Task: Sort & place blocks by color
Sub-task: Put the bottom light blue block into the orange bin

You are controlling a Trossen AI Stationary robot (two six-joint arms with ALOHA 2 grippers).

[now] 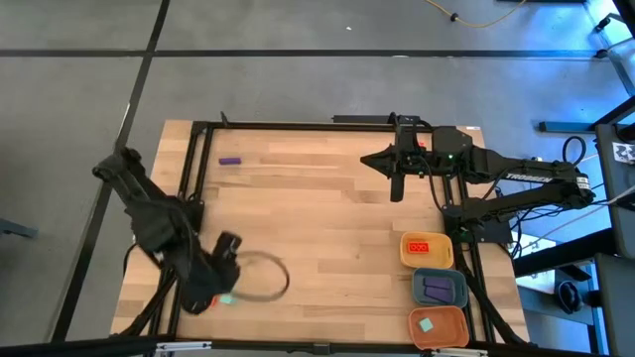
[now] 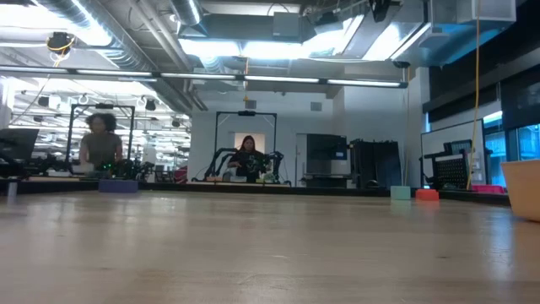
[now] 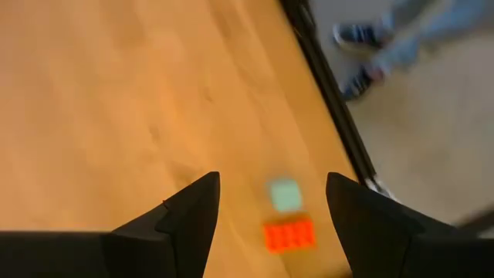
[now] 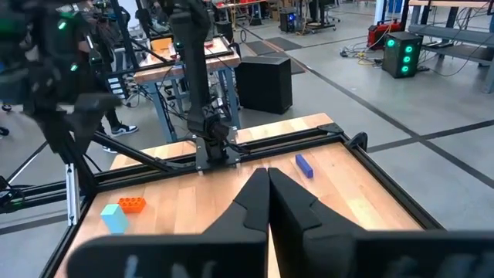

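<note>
An orange-red block (image 3: 289,234) and a teal-green block (image 3: 285,194) lie side by side near the table's near left corner (image 1: 226,297). My left gripper (image 3: 270,181) hovers over them, open, one finger to each side, touching neither (image 1: 220,288). A purple bar (image 1: 230,161) lies flat near the far left corner, also seen in the right wrist view (image 4: 304,165). My right gripper (image 4: 268,181) is shut on nothing and waits by the far edge (image 1: 397,188).
Three trays stand in a row by the right edge: yellow (image 1: 405,250) holding a red block, blue-grey (image 1: 460,289) with purple ones, orange (image 1: 452,327) with a teal one. A thin cable loop (image 1: 283,278) lies beside my left arm. People show in the room beyond (image 2: 101,139).
</note>
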